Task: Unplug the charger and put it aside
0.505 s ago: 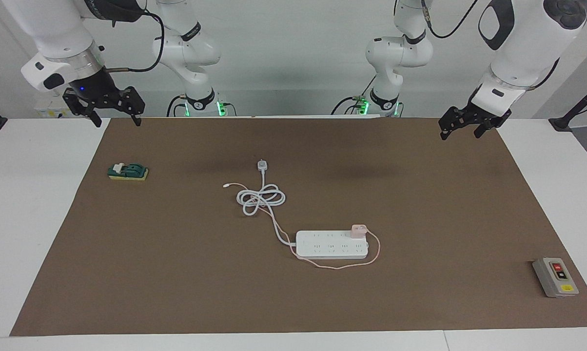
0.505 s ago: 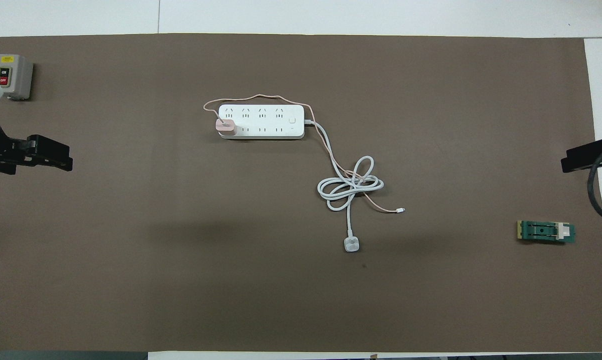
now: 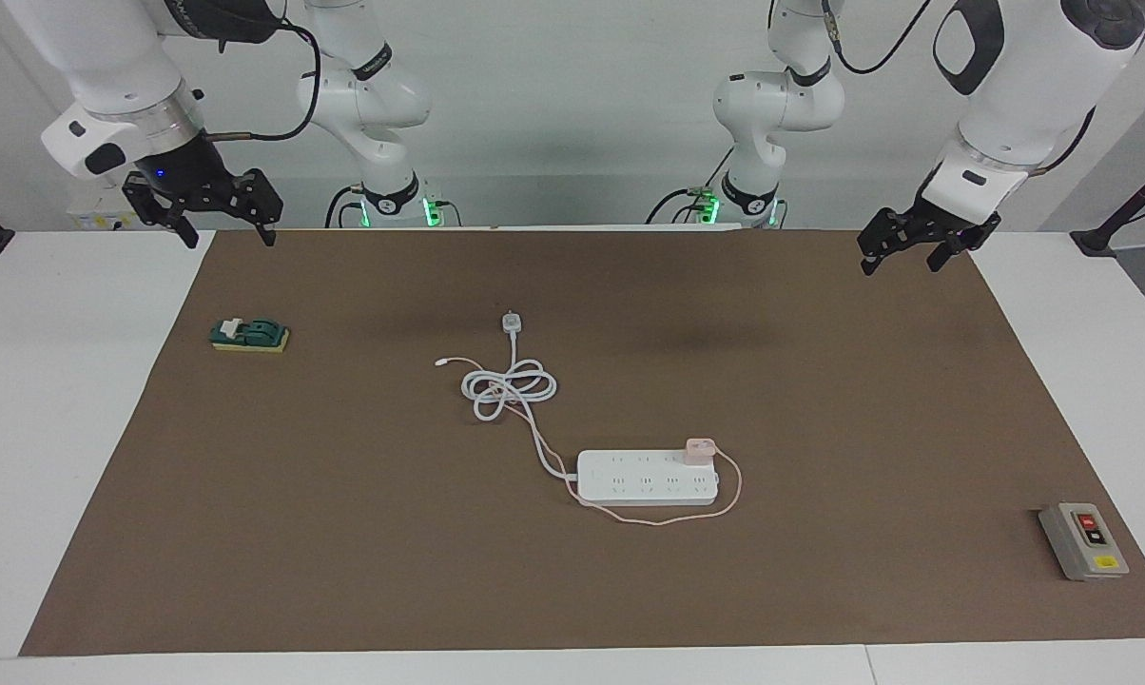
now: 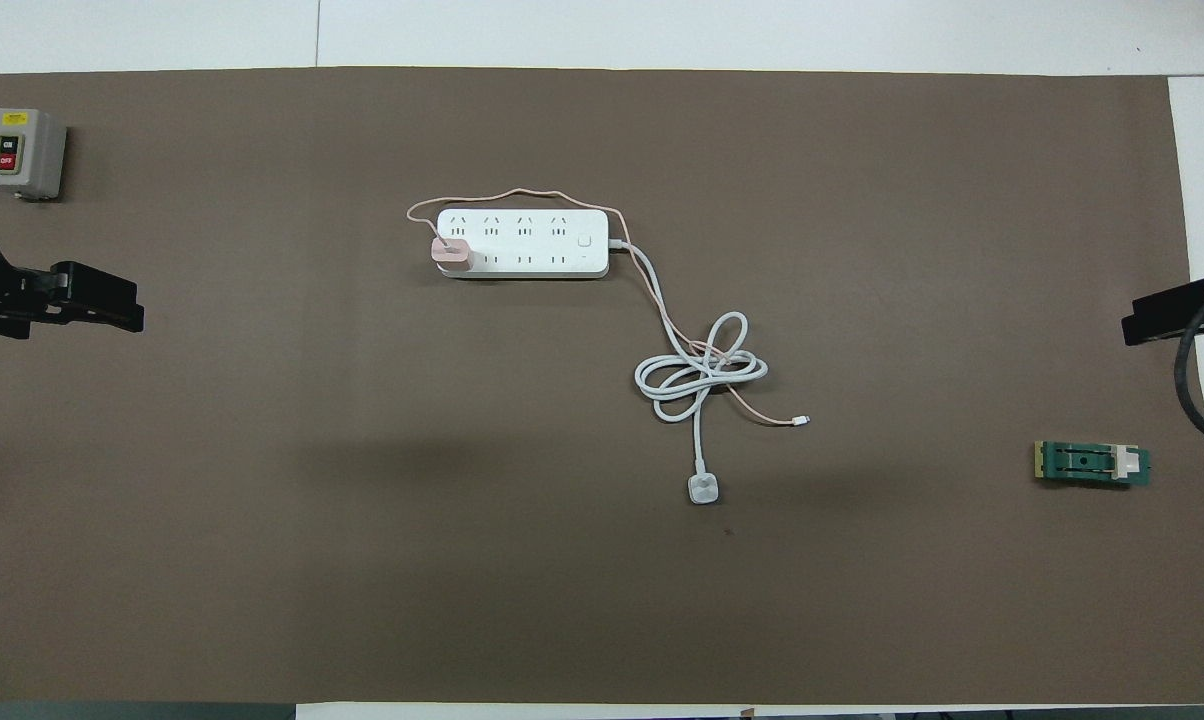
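Note:
The charger (image 3: 700, 449) (image 4: 451, 254) is a small pale pink cube plugged into the end socket of a long white power strip (image 3: 647, 478) (image 4: 522, 243), at the strip's end toward the left arm. Its thin pink cable (image 3: 668, 520) loops around the strip and runs into the coiled white cord (image 3: 509, 388). My left gripper (image 3: 901, 261) hangs open over the middle of the mat's end on the left arm's side, well away from the charger. Over the middle of the mat's edge at the right arm's end, my right gripper (image 3: 228, 236) waits open. Both hold nothing.
A grey switch box (image 3: 1084, 540) with red and black buttons lies toward the left arm's end, farther from the robots. A green and yellow block (image 3: 249, 335) lies toward the right arm's end. The cord's white plug (image 3: 511, 322) rests on the brown mat (image 3: 344, 533).
The left gripper has shifted very slightly. The charger, strip and right arm have not moved.

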Controlling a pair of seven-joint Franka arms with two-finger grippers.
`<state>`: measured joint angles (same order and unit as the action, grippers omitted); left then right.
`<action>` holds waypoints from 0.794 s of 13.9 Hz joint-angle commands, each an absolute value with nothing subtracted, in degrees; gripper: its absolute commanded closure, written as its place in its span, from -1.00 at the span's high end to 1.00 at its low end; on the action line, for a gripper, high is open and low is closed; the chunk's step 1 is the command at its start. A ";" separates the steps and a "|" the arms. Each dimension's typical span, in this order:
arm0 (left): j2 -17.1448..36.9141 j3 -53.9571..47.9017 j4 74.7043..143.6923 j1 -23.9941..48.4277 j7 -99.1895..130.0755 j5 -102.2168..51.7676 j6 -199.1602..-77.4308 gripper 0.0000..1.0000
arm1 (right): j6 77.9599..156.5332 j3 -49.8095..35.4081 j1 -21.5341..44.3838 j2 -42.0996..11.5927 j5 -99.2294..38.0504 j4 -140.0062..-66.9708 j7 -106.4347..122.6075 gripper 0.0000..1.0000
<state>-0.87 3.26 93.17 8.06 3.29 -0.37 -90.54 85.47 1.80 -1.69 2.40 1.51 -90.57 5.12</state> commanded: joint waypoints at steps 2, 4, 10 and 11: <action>-2.11 3.60 94.74 8.96 3.60 -0.88 -93.86 1.00 | 86.22 1.14 -2.55 3.34 0.62 -91.76 4.40 1.00; -2.20 3.60 94.75 9.23 3.52 -0.88 -93.87 1.00 | 86.22 1.06 -2.11 3.25 0.53 -91.85 2.04 1.00; -2.37 3.60 94.92 9.05 3.52 -0.88 -93.08 1.00 | 86.40 0.53 0.70 0.53 -5.18 -92.20 -18.24 1.00; -2.46 3.60 94.92 8.97 3.52 -0.88 -93.08 1.00 | 86.57 0.53 2.36 -0.52 -7.01 -92.11 -22.89 1.00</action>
<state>-0.96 3.09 93.29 8.57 3.29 -0.37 -92.59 85.49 0.80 0.70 1.00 -4.13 -91.50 -15.12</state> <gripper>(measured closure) 0.000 0.000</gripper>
